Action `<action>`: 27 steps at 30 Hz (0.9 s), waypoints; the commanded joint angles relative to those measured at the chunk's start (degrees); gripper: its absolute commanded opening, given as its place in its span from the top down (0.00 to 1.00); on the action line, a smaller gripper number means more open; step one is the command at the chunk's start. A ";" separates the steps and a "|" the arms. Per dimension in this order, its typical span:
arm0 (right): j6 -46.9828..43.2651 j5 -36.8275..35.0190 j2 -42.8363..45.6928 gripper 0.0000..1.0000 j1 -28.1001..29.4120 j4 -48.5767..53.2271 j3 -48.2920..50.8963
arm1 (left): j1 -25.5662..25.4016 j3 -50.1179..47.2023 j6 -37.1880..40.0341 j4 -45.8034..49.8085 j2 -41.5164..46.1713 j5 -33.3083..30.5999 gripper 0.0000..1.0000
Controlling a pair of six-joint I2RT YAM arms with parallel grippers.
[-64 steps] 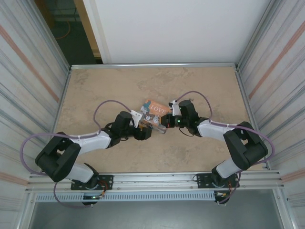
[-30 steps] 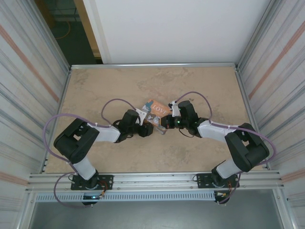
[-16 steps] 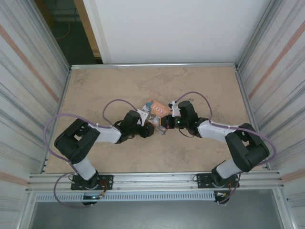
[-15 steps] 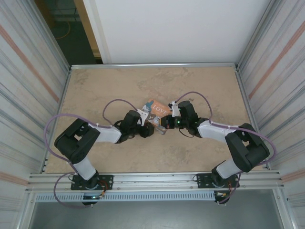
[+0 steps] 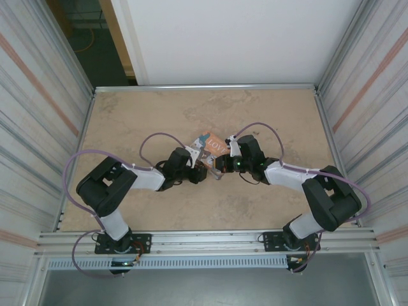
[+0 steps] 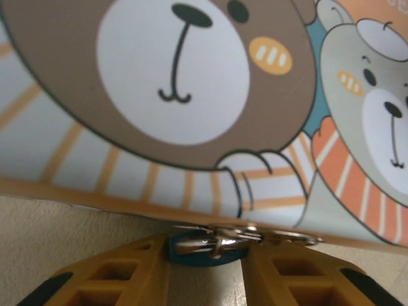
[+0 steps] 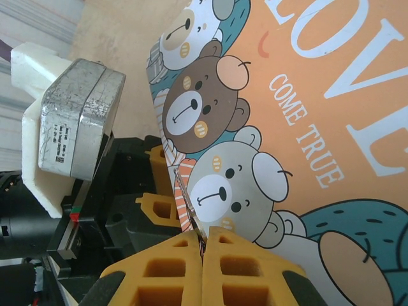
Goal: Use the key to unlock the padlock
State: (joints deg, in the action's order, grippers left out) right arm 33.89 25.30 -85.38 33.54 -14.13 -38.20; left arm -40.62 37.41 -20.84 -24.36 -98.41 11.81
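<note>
At the left of the table's (image 5: 268, 115) middle, the left gripper (image 6: 207, 260) lies low on the surface, its yellow fingers (image 6: 121, 280) pinching the padlock (image 6: 191, 253) by its blue body. The silvery shackle (image 6: 213, 241) sits just above the pads, right against the lower edge of the orange box (image 6: 178, 95) with the cartoon bears. Clamping the body this way probably serves to hold the lock steady so it cannot twist when the key goes in.

To the right, facing it almost tip to tip, the right gripper (image 7: 203, 237) has its pads pressed together on a thin dark sliver, which I take to be the key (image 7: 201, 243) (it is too small to make out any shape). That key points toward the left fingers, which the right wrist view shows just beyond it.

Insertion looks to be the step in hand. Whether the key tip is already in the keyhole I cannot tell.
</note>
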 commanded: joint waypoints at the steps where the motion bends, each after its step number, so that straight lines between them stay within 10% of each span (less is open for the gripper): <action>1: -0.53 -0.61 1.06 1.00 0.82 4.28 0.57 | -0.60 1.60 -1.14 -2.05 -1.15 -1.17 0.70; 27: -6.00 -12.81 34.35 1.00 7.64 14.58 10.66 | -1.21 1.95 -12.83 17.21 20.98 6.79 0.85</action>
State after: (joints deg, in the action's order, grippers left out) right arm 29.28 17.15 -54.72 39.29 -1.78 -30.00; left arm -41.41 37.50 -29.95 -9.34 -80.49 16.10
